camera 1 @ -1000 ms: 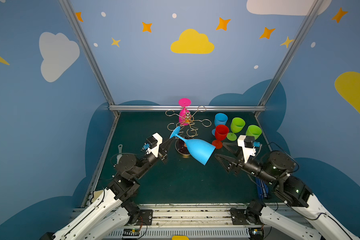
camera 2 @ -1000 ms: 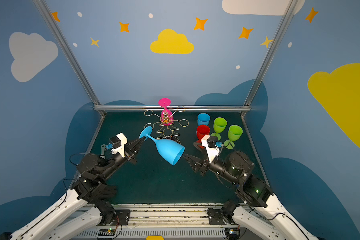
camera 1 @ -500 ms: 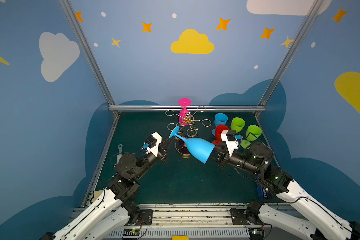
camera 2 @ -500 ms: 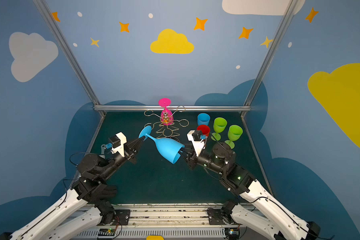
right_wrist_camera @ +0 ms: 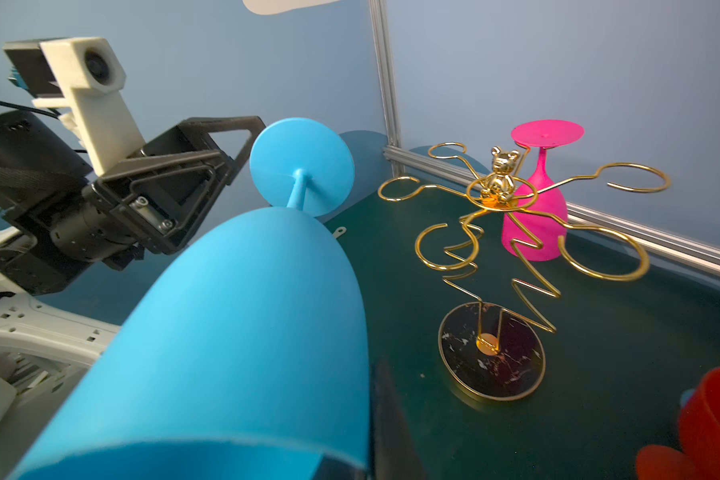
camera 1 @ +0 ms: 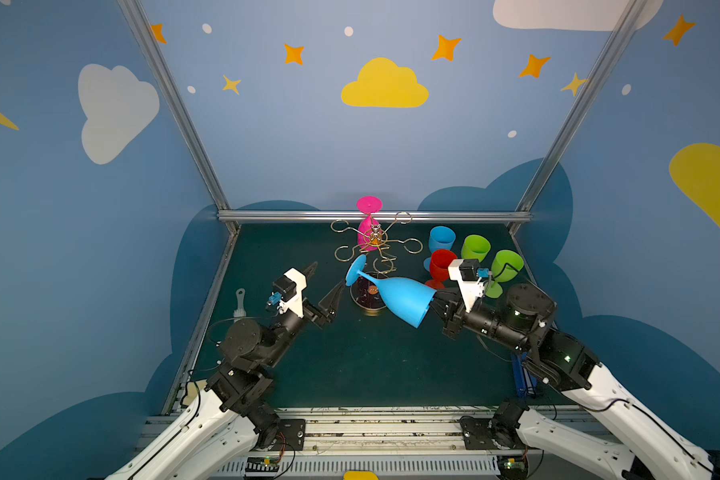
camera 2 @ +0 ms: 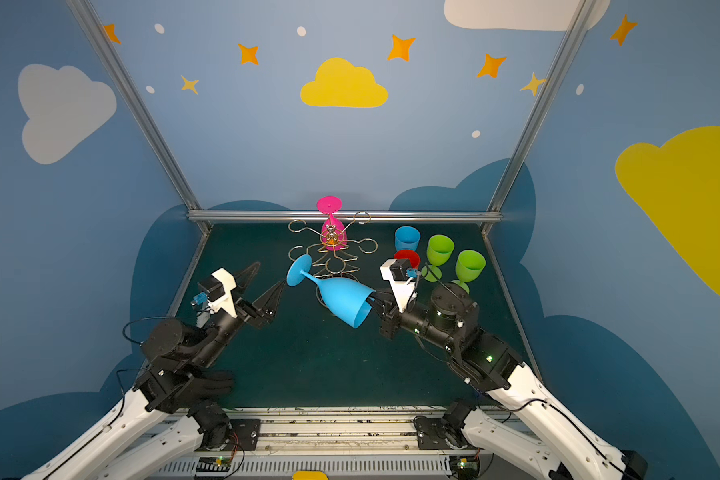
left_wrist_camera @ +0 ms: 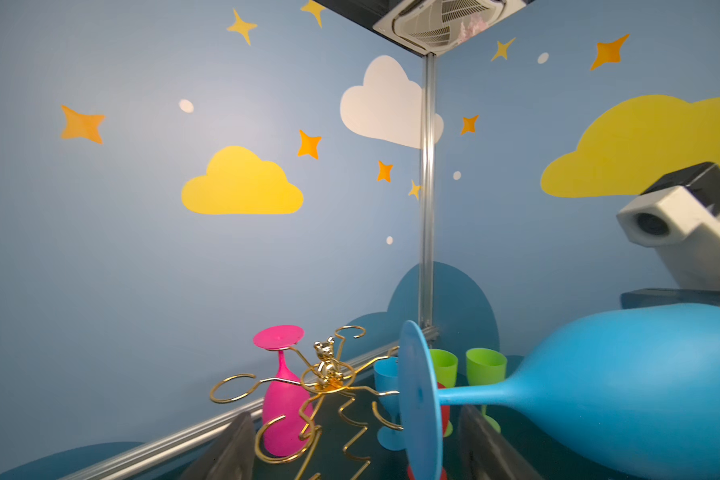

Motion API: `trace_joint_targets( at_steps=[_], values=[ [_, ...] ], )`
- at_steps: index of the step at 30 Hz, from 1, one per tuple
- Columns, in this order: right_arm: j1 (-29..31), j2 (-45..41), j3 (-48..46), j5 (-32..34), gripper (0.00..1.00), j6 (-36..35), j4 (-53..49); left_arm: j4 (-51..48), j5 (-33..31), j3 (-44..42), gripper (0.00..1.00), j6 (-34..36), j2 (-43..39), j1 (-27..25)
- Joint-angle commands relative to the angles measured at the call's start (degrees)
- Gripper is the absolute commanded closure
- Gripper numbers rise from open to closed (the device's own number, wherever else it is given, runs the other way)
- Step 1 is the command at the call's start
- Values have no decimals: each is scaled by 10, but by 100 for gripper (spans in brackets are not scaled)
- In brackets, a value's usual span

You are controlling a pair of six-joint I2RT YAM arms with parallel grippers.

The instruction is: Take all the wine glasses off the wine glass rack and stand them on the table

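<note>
The blue wine glass [right_wrist_camera: 233, 332] fills the foreground, held sideways, its rim clamped by the right claw [right_wrist_camera: 368, 415], its foot just beside the left claw [right_wrist_camera: 238, 153], whose jaws stand spread. Clear of it, the gold wine glass rack [right_wrist_camera: 500, 176] stands on the green worktop [right_wrist_camera: 599, 395], a pink wine glass [right_wrist_camera: 535, 224] hanging inverted from one arm. A red glass [right_wrist_camera: 711, 419] shows partly.
</note>
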Motion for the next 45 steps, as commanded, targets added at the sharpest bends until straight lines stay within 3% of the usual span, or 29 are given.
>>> trace_joint_targets(
  at_steps=[1,8,12,18,24,29,45],
  values=[
    [-2,-23,37,46,100,-25,-99,15,-89,-12,18,8,-31,2],
    [-1,-45,84,136,100,14,-350,27,-175,-53,12,12,-113,13],
    [-2,-47,77,199,100,55,-425,18,-200,-67,11,16,-142,21],
    [-31,32,72,234,100,62,-447,-14,-213,-75,10,-2,-168,30],
    [-94,155,97,195,100,23,-446,-35,-215,-78,9,-20,-194,34],
    [-115,219,108,210,100,3,-430,-53,-223,-76,9,-22,-213,36],
    [-163,389,155,168,100,-36,-384,-66,-232,-67,8,-28,-221,38]
  ],
)
